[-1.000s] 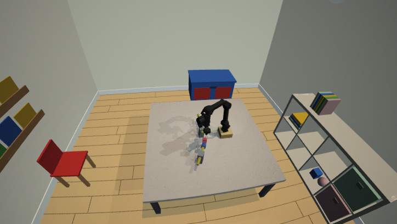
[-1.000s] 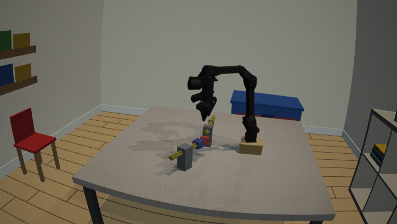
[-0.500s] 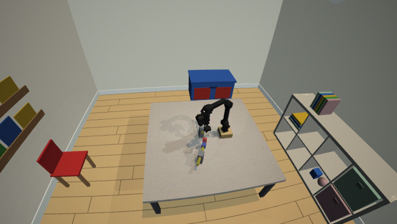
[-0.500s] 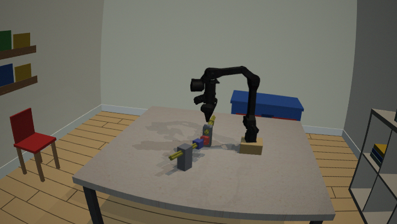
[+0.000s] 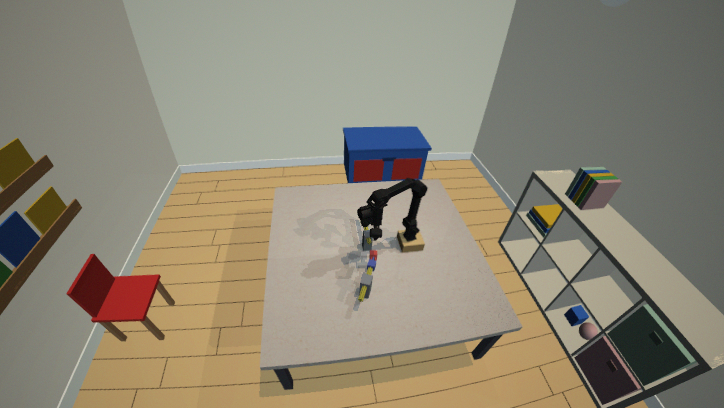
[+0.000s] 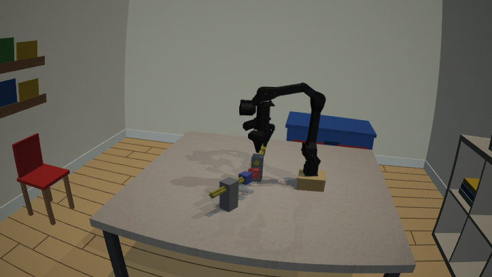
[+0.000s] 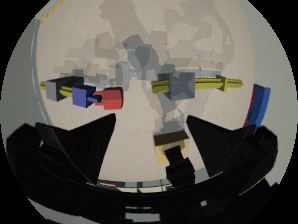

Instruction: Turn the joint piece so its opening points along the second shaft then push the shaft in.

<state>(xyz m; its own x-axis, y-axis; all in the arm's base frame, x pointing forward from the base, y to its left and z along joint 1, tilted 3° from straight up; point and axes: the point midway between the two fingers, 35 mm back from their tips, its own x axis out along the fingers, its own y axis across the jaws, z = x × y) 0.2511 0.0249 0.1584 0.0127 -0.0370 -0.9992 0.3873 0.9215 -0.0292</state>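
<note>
Shaft [image 6: 217,191] pokes out of the near grey block [image 6: 228,193], down and left of the gripper [image 6: 260,142]; the blue piece [image 6: 245,177] touches the red joint piece [image 6: 254,172] beside the far block [image 6: 256,165], right under the gripper. Gripper hangs wide open above that block, fingers holding nothing; the tan base [image 6: 311,181] sits well to its right
</note>
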